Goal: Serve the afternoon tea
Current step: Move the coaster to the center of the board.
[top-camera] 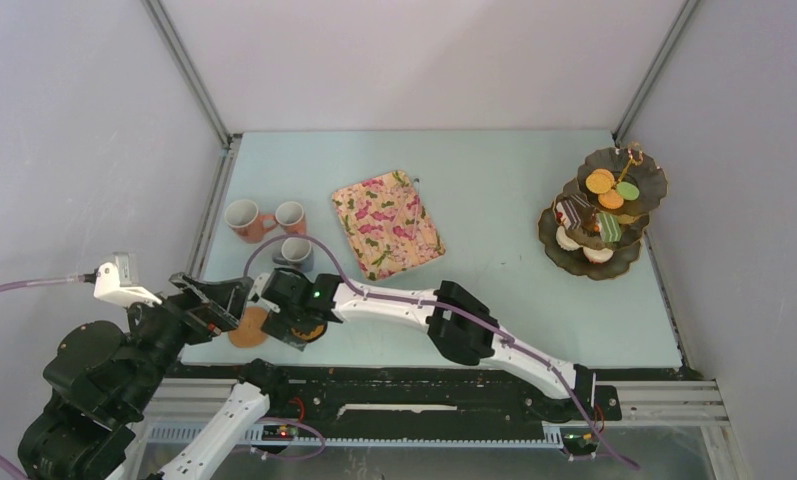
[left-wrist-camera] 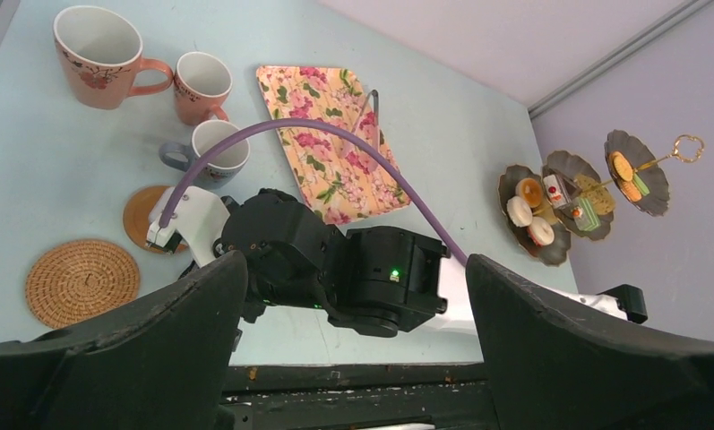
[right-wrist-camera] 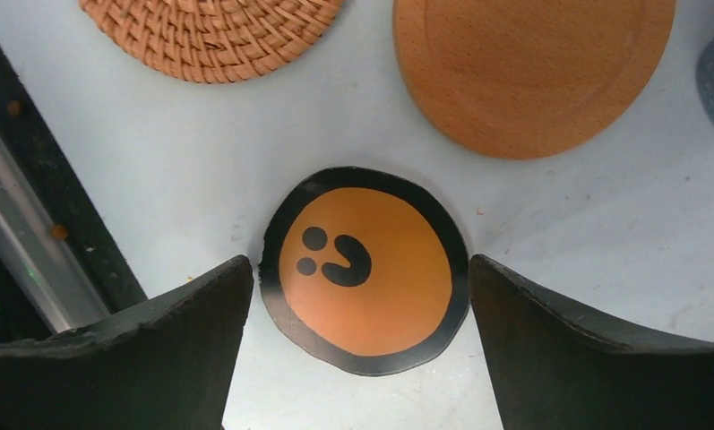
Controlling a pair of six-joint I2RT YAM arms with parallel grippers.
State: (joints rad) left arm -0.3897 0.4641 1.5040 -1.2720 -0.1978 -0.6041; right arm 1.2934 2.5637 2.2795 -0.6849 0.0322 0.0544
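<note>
My right gripper [right-wrist-camera: 360, 265] is open and points down at the table. Its fingers stand either side of a flat orange coaster with a black rim [right-wrist-camera: 371, 309], which lies between them. A woven coaster [right-wrist-camera: 211, 31] and a wooden coaster [right-wrist-camera: 532, 72] lie just beyond. Two pink-orange mugs [left-wrist-camera: 98, 54] [left-wrist-camera: 201, 85] and a grey mug [left-wrist-camera: 219, 152] stand at the back left. The dark three-tier stand [top-camera: 602, 212] with cakes and biscuits is at the far right. My left gripper [left-wrist-camera: 355, 269] hangs open and empty above the left edge, to the left of the right gripper.
A floral rectangular tray [top-camera: 387, 223] lies mid-table behind the right arm, which stretches across from the right base to the near-left corner. The two arms are close together there. The table's black front rail [top-camera: 424, 380] runs just below the coasters.
</note>
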